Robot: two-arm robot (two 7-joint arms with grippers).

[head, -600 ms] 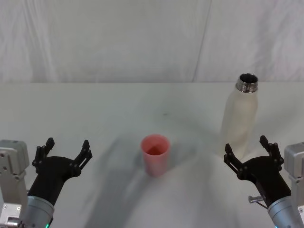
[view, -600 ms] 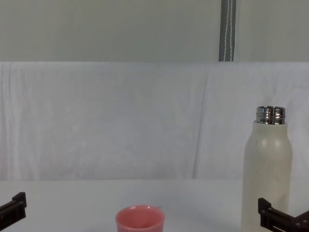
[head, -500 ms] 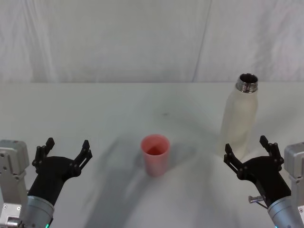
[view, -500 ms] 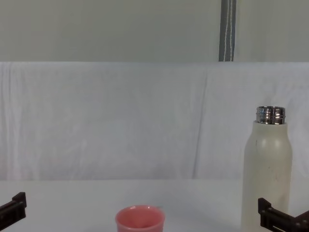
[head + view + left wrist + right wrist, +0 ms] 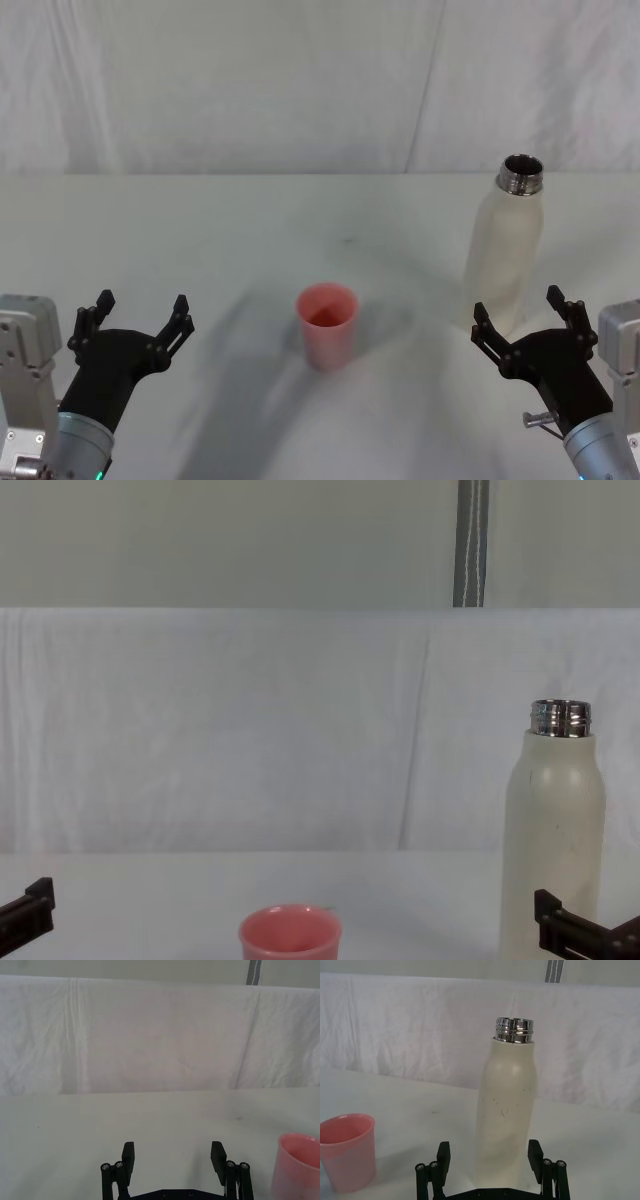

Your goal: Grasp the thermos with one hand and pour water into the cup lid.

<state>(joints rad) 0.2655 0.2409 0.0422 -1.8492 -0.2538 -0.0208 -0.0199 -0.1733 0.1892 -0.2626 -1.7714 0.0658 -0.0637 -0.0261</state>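
Observation:
The cream-white thermos point(image 5: 506, 248) stands upright on the right side of the table, its steel neck uncapped; it also appears as the thermos point(image 5: 506, 1110) and the thermos point(image 5: 553, 830). The pink cup lid point(image 5: 327, 325) stands upright mid-table, also seen as the cup lid point(image 5: 290, 934), cup lid point(image 5: 346, 1151) and cup lid point(image 5: 299, 1165). My right gripper point(image 5: 524, 315) is open just in front of the thermos, apart from it; in the wrist view the right gripper point(image 5: 490, 1155) frames the bottle's base. My left gripper point(image 5: 140, 312) is open at the near left, seen also as the left gripper point(image 5: 172, 1155), holding nothing.
A white cloth hangs as a backdrop behind the table. A grey vertical pole point(image 5: 472, 542) stands behind the backdrop. Open tabletop lies between the cup lid and each gripper.

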